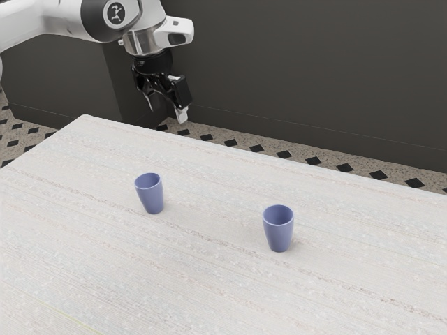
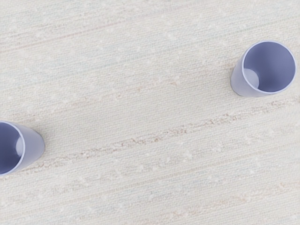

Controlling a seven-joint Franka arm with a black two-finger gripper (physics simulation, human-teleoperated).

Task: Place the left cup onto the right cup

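Two small blue-violet cups stand upright and empty on the pale wooden table [image 1: 209, 279]. The left cup [image 1: 149, 192] is toward the exterior view's left, and the right cup [image 1: 278, 227] stands apart from it, nearer the front. My gripper [image 1: 166, 110] hangs high above the table's far edge, well above and behind the left cup, open with nothing between its fingers. From above, the wrist view shows one cup [image 2: 265, 68] whole and the other cup [image 2: 16, 147] cut by the picture's edge; I cannot tell which is which.
Bare tabletop lies between and around the cups. Behind the table is a dark wall [image 1: 314, 63] above a speckled floor with black diamonds [image 1: 314, 157].
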